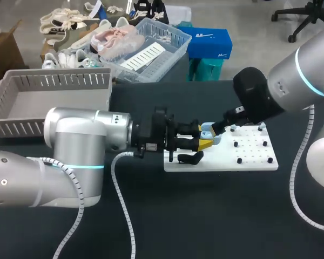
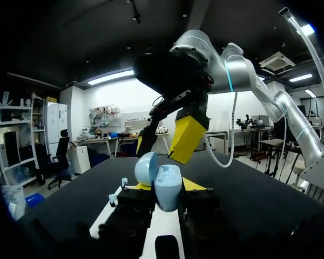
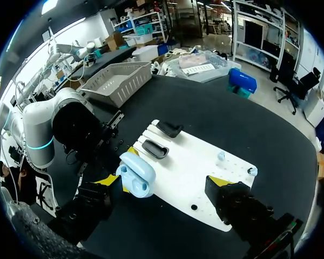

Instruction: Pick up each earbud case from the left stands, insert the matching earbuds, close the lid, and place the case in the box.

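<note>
Left gripper [image 1: 204,138] clamps the pale-blue case [image 2: 161,182], lid up, over the white board's [image 1: 251,163] left edge, with black stands [image 1: 190,158] beside it. Right gripper [image 3: 163,181] hangs just above, fingers spread wide, gripping nothing. Grey box [image 1: 21,86] sits at the table's [image 1: 151,226] far-left corner.

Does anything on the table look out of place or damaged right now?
Nothing stands out: the left gripper holds the open case over the white board, with the open right gripper close by.
</note>
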